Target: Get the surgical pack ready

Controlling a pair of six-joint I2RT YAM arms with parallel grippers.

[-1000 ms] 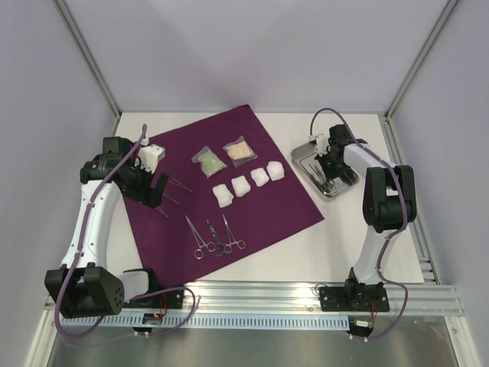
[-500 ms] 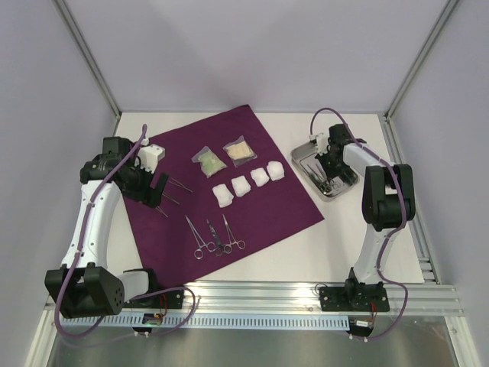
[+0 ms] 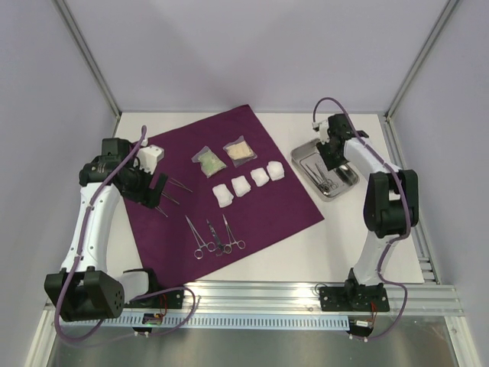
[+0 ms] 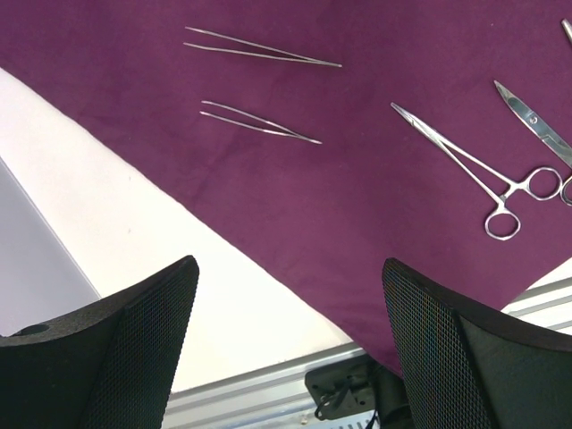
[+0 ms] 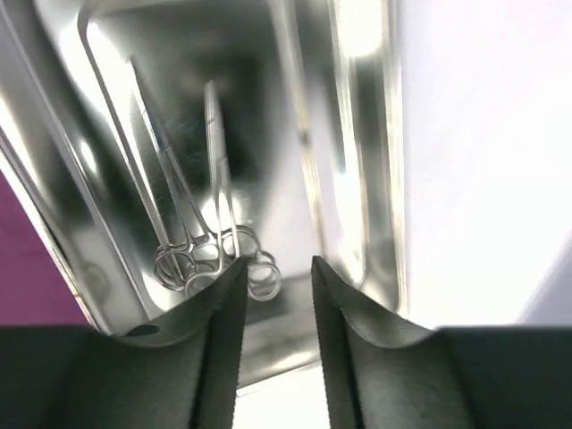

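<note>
A deep-purple cloth [image 3: 260, 195] lies spread on the white table. On it are two clear packets [image 3: 208, 161], several white gauze pads [image 3: 241, 186], three tweezers [image 4: 259, 46] and three scissor-like instruments [image 3: 214, 236]. My left gripper [image 3: 159, 191] hovers open over the cloth's left edge, holding nothing. The steel tray [image 3: 350, 182] sits at the right, with two scissor-like instruments [image 5: 183, 214] lying inside. My right gripper [image 5: 278, 268] hangs just above the tray's middle, its jaws a narrow gap apart with nothing between them.
A metal rail [image 3: 306, 294] runs along the table's near edge, carrying both arm bases. Grey walls close in the sides and back. Bare white table [image 3: 336, 237] lies between cloth and right arm.
My right gripper has parted its jaws and risen a little toward the tray's far end; the instruments lie in the tray. The left arm has not moved.
</note>
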